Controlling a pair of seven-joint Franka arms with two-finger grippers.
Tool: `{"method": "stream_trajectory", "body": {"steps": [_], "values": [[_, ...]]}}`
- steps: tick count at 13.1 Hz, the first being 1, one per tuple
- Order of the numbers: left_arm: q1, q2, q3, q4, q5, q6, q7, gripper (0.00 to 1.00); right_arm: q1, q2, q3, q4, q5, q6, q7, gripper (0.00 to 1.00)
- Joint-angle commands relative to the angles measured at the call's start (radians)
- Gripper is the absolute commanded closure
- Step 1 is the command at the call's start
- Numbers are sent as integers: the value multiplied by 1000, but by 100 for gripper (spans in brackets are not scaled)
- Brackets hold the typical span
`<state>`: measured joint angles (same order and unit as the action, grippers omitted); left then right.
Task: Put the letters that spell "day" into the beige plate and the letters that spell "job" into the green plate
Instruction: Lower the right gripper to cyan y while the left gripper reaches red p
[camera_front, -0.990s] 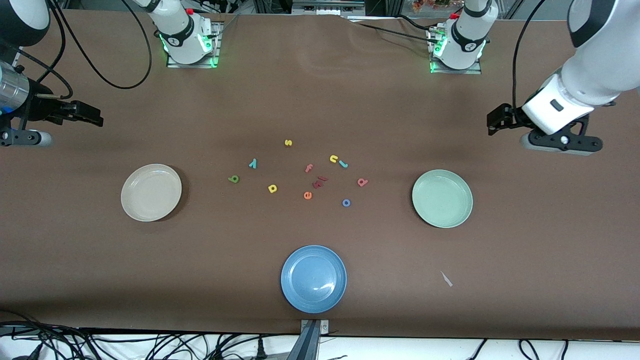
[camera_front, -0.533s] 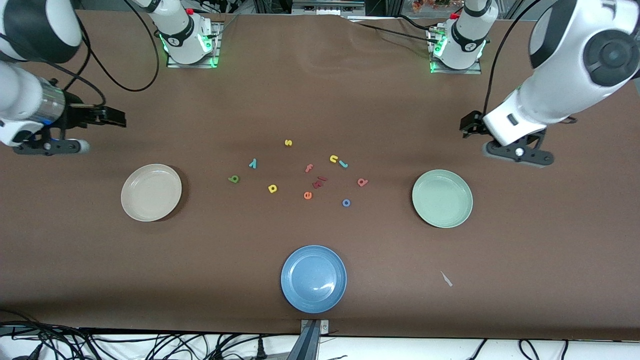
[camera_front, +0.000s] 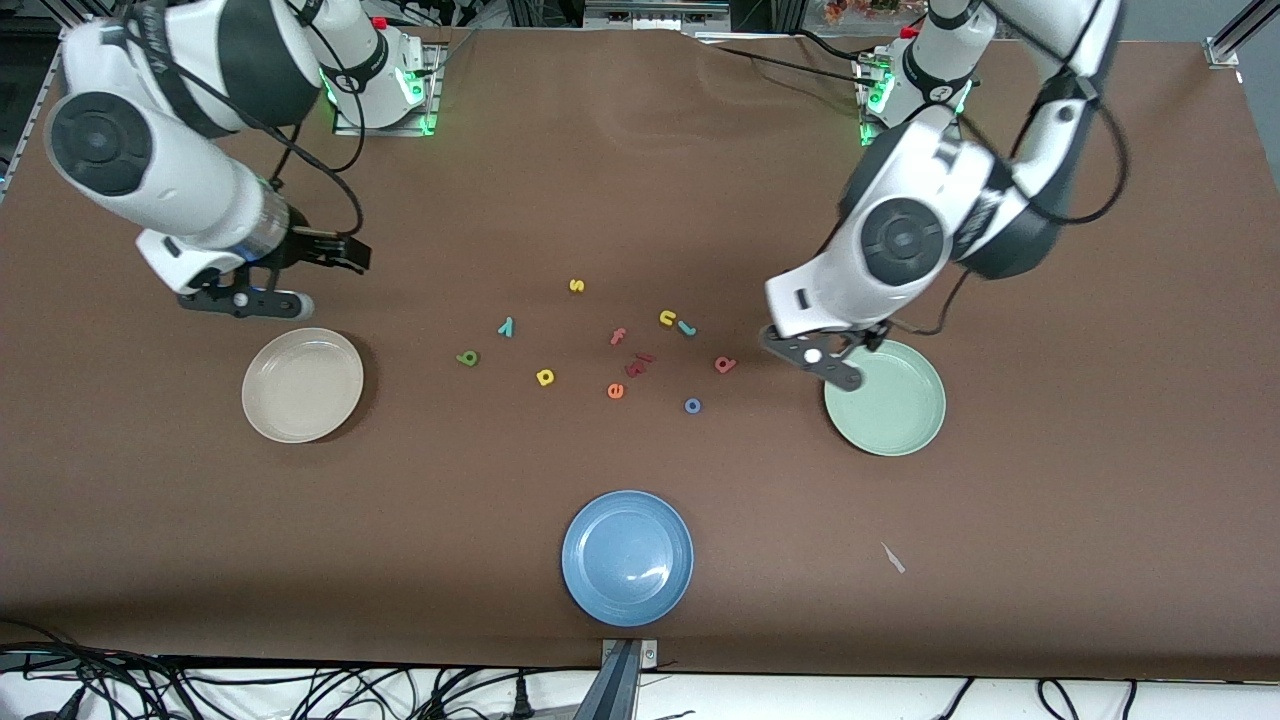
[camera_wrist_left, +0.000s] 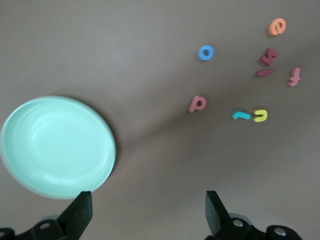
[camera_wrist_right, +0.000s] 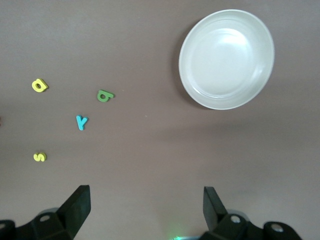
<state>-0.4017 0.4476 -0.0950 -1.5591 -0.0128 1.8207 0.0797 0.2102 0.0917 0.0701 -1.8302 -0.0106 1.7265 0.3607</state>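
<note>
The yellow "d" (camera_front: 545, 377), green "a" (camera_front: 467, 358) and teal "y" (camera_front: 506, 326) lie on the table between the beige plate (camera_front: 302, 385) and the other letters. Teal "j" (camera_front: 686, 327), blue "o" (camera_front: 692, 405) and pink "b" (camera_front: 725, 365) lie closer to the green plate (camera_front: 885, 397). Both plates are empty. My right gripper (camera_front: 345, 255) hangs open over bare table beside the beige plate (camera_wrist_right: 226, 59), nothing between its fingers. My left gripper (camera_wrist_left: 147, 210) is open and empty above the table at the green plate's (camera_wrist_left: 55, 147) edge, with "b" (camera_wrist_left: 197, 103) nearest.
An empty blue plate (camera_front: 627, 558) sits near the front edge. Mixed in with the task letters are a yellow "s" (camera_front: 576, 286), yellow "n" (camera_front: 667, 318), pinkish-red "f" (camera_front: 618, 336), orange "e" (camera_front: 615, 391) and dark red pieces (camera_front: 640, 362). A small scrap (camera_front: 893, 558) lies near the front.
Both arms have swung in from the table's ends toward the middle, the right to the beige plate, the left to the green plate. Letters and plates have not moved.
</note>
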Motion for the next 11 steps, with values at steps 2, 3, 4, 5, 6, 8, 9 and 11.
{"method": "stream_trajectory", "body": {"steps": [2, 3, 4, 5, 6, 8, 9, 11], "values": [[-61, 175, 14, 50, -10, 206, 170, 0, -5, 3, 54, -110, 9, 146, 69, 0], [-72, 218, 14, 50, -7, 273, 173, 0, -3, 29, 62, -113, 11, 175, 79, 0], [-104, 235, 14, 39, 0, 313, 173, 1, -2, 63, 68, -113, 11, 204, 93, 0], [-117, 238, 14, 30, 0, 316, 173, 6, -2, 95, 71, -113, 11, 238, 112, 0], [-117, 256, 14, 22, 0, 321, 175, 16, 9, 132, 77, -113, 11, 278, 139, 0], [-120, 286, 14, 22, 0, 328, 181, 34, 55, 219, 83, -113, 9, 398, 203, 0], [-120, 287, 14, 22, 4, 328, 193, 34, 76, 246, 83, -113, 5, 427, 231, 0], [-115, 289, 15, 19, 4, 330, 253, 34, 100, 293, 82, -113, 3, 491, 245, 0]]}}
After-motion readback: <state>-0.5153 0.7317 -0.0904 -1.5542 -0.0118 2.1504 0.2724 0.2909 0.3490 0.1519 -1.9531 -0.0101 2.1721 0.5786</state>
